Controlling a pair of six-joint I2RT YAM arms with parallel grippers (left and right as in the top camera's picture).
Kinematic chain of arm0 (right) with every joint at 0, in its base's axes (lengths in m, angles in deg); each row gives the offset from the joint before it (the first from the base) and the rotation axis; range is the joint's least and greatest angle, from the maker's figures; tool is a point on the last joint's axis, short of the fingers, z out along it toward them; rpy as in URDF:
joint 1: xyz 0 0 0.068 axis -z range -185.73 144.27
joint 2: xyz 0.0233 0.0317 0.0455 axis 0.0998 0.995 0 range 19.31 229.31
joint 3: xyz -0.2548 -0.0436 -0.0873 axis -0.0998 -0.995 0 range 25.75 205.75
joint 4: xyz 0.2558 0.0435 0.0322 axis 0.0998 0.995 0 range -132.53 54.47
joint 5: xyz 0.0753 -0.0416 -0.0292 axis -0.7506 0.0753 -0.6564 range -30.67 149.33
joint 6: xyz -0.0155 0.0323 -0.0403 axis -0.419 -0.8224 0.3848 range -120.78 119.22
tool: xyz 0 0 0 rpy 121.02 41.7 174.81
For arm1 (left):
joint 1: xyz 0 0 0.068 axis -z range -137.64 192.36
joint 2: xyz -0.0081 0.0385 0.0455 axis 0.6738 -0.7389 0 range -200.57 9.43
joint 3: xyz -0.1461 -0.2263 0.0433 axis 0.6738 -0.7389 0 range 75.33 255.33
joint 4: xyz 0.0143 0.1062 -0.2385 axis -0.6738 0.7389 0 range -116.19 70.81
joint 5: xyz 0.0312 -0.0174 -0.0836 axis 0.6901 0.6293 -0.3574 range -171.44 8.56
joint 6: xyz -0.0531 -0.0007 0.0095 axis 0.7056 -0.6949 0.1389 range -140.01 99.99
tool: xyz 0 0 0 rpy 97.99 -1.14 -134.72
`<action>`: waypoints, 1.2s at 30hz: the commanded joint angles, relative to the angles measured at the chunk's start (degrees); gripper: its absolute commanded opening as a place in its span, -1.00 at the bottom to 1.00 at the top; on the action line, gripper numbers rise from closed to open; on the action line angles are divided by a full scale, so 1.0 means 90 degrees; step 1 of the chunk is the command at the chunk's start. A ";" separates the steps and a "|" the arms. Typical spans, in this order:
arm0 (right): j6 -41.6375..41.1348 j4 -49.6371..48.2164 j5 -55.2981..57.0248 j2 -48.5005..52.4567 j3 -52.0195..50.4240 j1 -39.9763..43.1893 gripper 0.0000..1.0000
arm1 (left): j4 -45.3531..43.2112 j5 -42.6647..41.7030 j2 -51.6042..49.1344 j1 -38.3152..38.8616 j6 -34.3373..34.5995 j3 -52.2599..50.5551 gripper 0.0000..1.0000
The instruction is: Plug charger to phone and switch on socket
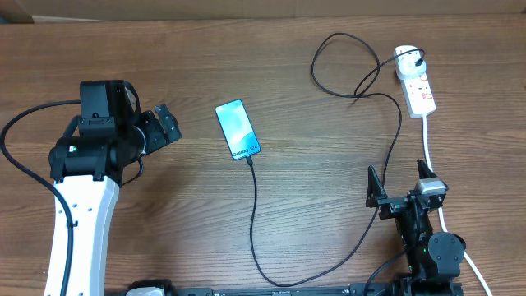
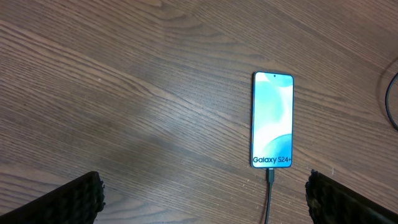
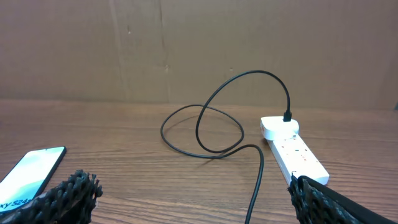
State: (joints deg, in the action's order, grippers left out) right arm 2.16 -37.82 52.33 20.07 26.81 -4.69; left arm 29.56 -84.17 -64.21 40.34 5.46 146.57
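Observation:
The phone [image 1: 238, 129] lies flat mid-table with its light-blue screen lit; it also shows in the left wrist view [image 2: 272, 119] and at the right wrist view's lower left [image 3: 28, 175]. The black charger cable [image 1: 256, 222] has its connector tip in the phone's near end [image 2: 270, 177], loops along the front, then runs up to its black plug in the white socket strip [image 1: 416, 84], also seen in the right wrist view [image 3: 292, 149]. My left gripper [image 1: 164, 127] is open and empty, left of the phone. My right gripper [image 1: 401, 185] is open and empty, near the front right.
The socket's thick white cord [image 1: 429, 148] runs from the strip toward the right arm's base. A brown cardboard wall [image 3: 199, 43] stands behind the table. The cable makes loose loops [image 1: 345, 66] left of the socket.

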 commanded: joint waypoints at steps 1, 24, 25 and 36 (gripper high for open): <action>-0.0036 -0.0034 0.0058 -0.0041 -0.0066 0.0010 1.00 | -0.0015 0.0019 -0.0024 -0.0034 -0.0070 0.0019 0.99; -0.0036 -0.0034 0.0058 -0.0041 -0.0066 0.0010 1.00 | 0.0619 0.0248 0.0323 -0.0039 -0.0124 -0.0027 0.99; -0.0036 -0.0034 0.0058 -0.0041 -0.0066 0.0010 1.00 | 0.0668 0.0306 0.0427 -0.0039 -0.0134 -0.0085 0.99; -0.0036 -0.0034 0.0058 -0.0041 -0.0066 0.0010 1.00 | 0.0117 0.0423 0.2225 -0.0044 -0.0695 -0.1659 0.99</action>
State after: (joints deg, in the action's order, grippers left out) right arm 2.20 -37.89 52.30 20.05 26.81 -4.69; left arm 31.62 -81.74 -48.22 40.34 1.40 134.96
